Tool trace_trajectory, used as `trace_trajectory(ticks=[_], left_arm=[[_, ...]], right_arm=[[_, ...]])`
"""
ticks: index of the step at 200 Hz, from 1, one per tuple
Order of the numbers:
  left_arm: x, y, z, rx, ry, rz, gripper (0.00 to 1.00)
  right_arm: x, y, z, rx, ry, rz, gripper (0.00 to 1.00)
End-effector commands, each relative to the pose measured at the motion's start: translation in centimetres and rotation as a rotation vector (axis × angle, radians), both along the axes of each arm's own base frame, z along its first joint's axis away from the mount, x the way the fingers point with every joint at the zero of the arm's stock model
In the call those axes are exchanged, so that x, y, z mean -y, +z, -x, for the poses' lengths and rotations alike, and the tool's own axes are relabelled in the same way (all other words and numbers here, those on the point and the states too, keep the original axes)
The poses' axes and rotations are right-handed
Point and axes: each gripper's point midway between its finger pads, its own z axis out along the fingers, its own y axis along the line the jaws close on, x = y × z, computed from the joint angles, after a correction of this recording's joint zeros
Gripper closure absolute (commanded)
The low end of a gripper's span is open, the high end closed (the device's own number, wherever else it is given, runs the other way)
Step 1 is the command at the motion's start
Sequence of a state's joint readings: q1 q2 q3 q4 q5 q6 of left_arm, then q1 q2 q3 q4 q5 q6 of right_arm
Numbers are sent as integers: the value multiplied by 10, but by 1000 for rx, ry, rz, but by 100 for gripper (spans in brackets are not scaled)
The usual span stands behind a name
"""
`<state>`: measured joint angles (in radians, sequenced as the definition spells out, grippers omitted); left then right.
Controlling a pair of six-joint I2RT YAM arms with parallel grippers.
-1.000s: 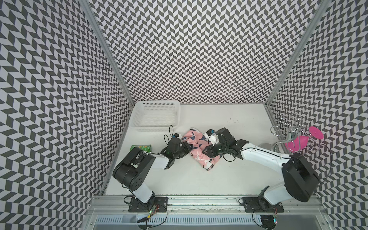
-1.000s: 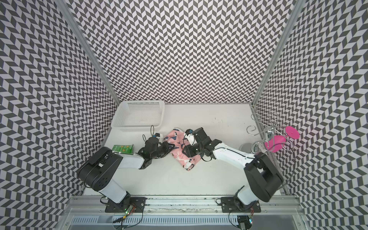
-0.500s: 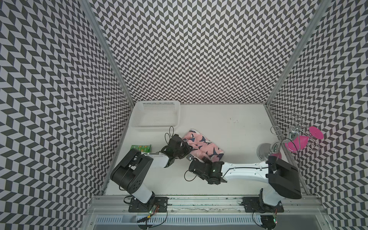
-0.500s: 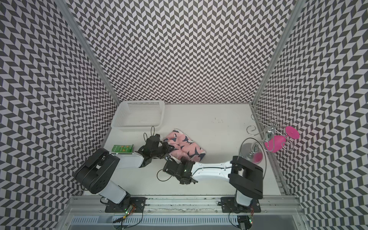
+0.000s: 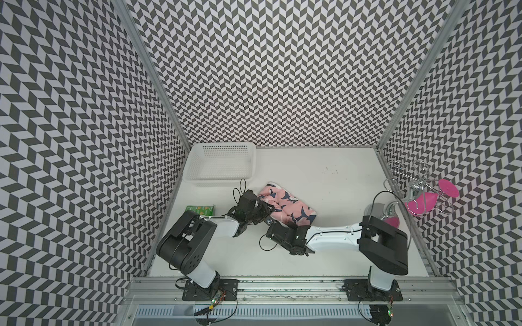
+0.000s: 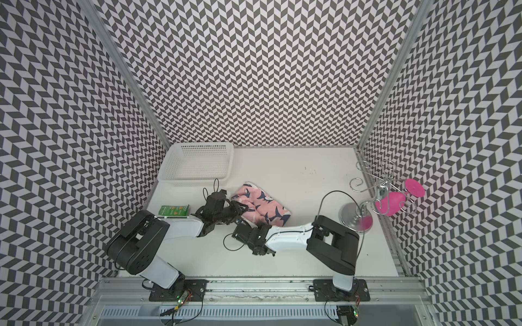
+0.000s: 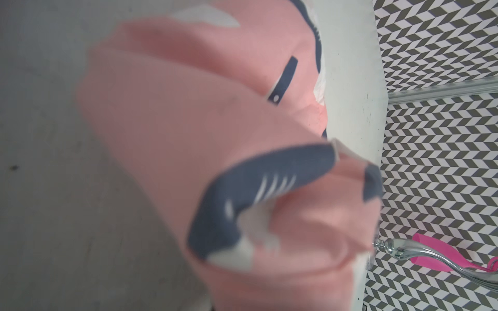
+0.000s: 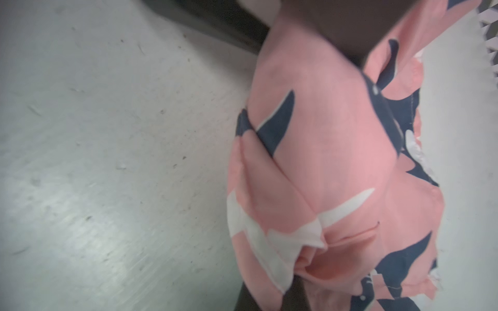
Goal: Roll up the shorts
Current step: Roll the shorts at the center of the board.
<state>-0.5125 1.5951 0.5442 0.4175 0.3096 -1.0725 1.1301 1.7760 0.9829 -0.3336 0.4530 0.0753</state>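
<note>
The pink shark-print shorts (image 5: pixel 286 203) (image 6: pixel 261 204) lie as a loose bundle on the white table (image 5: pixel 339 180), near its middle. My left gripper (image 5: pixel 266 209) (image 6: pixel 242 210) is at the bundle's left end, its fingers spread apart against the cloth. My right gripper (image 5: pixel 273 221) (image 6: pixel 240 224) comes in low from the near side and is shut on the shorts' near edge. In the right wrist view a fold of the shorts (image 8: pixel 323 161) gathers down into the jaws. The shorts (image 7: pixel 215 134) fill the left wrist view and hide that gripper's fingers.
A white perforated basket (image 5: pixel 220 180) stands at the back left. Against the left wall lies a small green packet (image 5: pixel 200 209). A wire stand (image 5: pixel 406 183) with pink glasses (image 5: pixel 423 201) occupies the right edge, behind my right arm's elbow (image 5: pixel 384 242).
My right arm swung from over the shorts to their near side and shut on the near edge. The bundle now lies flatter. My left gripper's fingers have parted.
</note>
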Motion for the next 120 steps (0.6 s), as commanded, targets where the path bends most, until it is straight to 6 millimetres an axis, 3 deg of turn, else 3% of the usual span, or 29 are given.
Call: trace_trajectory(ticks=[1, 12, 55, 85, 120], left_arm=[[7, 25, -2, 81, -55, 17, 37], [1, 34, -5, 114, -45, 0, 31], [-36, 65, 1, 238, 14, -76, 27], [-43, 58, 19, 245, 7, -73, 26], [-34, 45, 28, 258, -22, -30, 25]], right_arm=[[-10, -14, 25, -309, 66, -186, 100], [-9, -13, 29, -410, 65, -256, 100], [-14, 9, 38, -710, 77, -524, 100], [-13, 21, 32, -867, 56, -717, 100], [-9, 26, 21, -956, 21, -870, 100]])
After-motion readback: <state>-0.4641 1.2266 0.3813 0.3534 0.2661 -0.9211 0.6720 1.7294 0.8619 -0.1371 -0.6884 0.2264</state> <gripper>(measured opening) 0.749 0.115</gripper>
